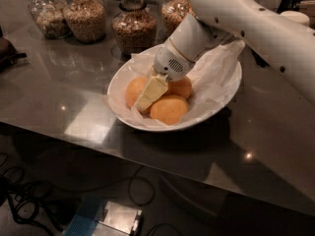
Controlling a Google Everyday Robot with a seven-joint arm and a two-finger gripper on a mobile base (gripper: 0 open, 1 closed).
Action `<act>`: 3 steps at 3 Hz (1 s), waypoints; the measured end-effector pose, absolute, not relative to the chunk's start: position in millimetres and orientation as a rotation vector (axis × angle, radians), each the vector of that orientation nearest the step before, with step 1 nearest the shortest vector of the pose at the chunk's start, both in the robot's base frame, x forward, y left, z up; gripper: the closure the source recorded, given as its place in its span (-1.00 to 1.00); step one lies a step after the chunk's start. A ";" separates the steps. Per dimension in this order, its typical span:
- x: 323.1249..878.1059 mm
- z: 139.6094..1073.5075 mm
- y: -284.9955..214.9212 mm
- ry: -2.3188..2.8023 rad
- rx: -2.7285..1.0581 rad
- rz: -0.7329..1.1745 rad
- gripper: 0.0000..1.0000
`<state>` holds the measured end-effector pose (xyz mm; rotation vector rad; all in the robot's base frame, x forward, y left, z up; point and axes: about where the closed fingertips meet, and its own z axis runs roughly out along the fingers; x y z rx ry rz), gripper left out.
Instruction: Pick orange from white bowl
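Note:
The white bowl (217, 105) stands on the grey table, lined with crumpled white paper (216, 65). Three oranges lie in it: one at the left (133, 88), one at the front (171, 110), one behind (182, 86). My gripper (148, 97) reaches down into the bowl from the upper right on the white arm. Its pale tip sits between the left orange and the front orange and touches them. The wrist hides part of the back orange.
Several glass jars of grains stand behind the bowl (86, 16) (134, 29) (47, 14). A dark object (7, 50) lies at the table's left edge. The table's front edge runs just below the bowl, with cables and a box (106, 218) on the floor.

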<state>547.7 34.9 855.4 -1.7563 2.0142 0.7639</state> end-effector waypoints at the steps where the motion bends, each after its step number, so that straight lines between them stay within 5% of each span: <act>1: 549.6 853.7 35.0 2.032 -1.742 0.758 1.00; 3: 544.8 856.7 30.6 2.000 -1.713 0.763 1.00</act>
